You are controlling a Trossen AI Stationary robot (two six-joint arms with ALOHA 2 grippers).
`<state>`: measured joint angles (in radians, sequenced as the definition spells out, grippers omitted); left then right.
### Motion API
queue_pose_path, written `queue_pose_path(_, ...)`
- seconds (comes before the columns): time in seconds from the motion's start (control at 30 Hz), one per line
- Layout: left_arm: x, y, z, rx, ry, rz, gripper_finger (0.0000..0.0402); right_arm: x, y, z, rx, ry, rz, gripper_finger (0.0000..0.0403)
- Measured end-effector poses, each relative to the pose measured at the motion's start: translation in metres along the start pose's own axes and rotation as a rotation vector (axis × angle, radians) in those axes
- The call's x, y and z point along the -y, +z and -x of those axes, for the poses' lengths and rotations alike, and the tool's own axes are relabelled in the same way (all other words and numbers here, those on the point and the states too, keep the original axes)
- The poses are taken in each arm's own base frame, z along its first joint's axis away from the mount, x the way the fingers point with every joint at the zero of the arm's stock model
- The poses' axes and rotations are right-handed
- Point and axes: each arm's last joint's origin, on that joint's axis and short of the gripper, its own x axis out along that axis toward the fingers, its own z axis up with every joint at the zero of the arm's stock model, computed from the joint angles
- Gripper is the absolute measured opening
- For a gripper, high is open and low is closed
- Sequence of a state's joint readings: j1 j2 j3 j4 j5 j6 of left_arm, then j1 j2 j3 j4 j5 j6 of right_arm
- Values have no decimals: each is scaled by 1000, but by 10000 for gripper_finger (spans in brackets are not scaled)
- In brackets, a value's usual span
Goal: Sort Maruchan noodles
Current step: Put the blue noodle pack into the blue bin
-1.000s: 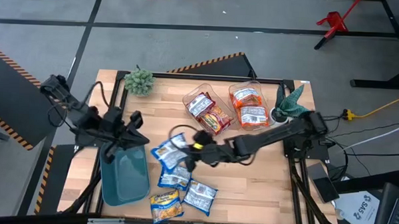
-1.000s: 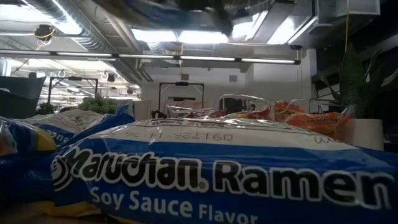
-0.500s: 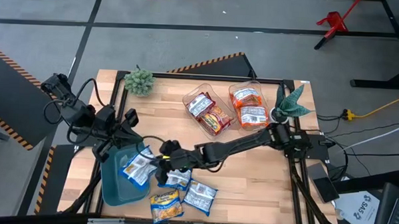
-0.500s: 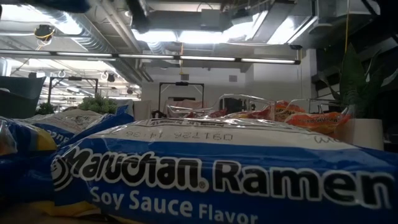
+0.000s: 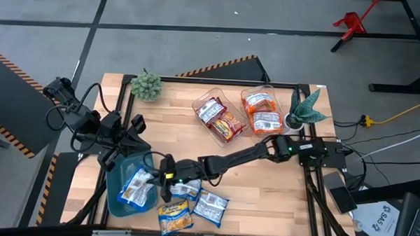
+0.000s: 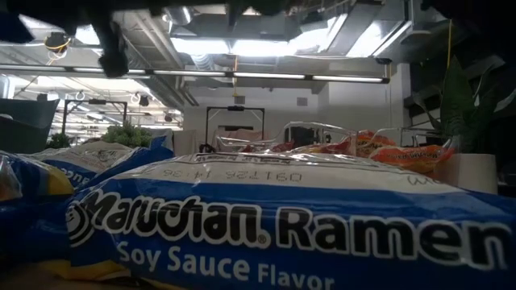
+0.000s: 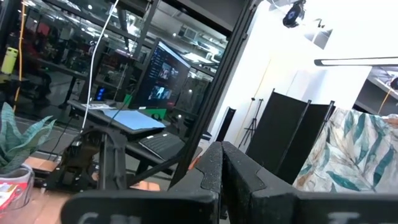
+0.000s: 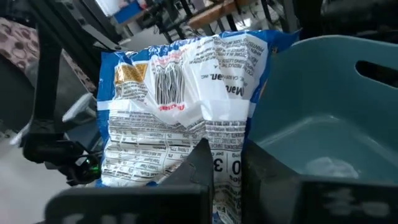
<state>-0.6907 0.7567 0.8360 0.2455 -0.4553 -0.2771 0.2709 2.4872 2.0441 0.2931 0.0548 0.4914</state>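
Lower left of the overhead frame: right gripper (image 5: 162,185) clamped on a blue noodle packet (image 5: 137,185) (back side up) over the teal bin (image 5: 118,176). Left gripper (image 5: 129,137) closed, empty, above the bin.

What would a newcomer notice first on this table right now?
The right gripper, stretched across the table, holds a blue ramen packet over the teal bin at the front left. Two clear bins of orange and red packets sit at the back right.
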Motion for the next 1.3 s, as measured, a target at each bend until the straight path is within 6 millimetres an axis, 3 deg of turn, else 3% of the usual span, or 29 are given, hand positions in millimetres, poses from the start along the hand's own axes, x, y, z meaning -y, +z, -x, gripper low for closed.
queue_pose_path(0.23, 0, -1, 0, -5, 2, -3, 0, 30, -16, -11, -23, 40, -3, 26)
queue_pose_path(0.37, 0, -1, 0, -10, 3, -5, 0, 37, -21, -13, -42, 51, -5, 26)
queue_pose_path(0.57, 0, -1, 0, -12, 4, -7, 0, 34, -23, -13, -53, 77, 61, 49)
queue_pose_path(1.0, -1, -3, 0, -25, 8, -14, 0, 20, -5, -15, -57, 115, 185, 164)
queue_pose_path(1.2, -1, -3, 0, -26, 8, -13, 0, 21, -5, -15, -72, 85, 204, 182)
queue_pose_path(1.3, -1, -3, 0, -32, 10, -17, 0, 19, -2, -7, -193, 41, 193, 182)
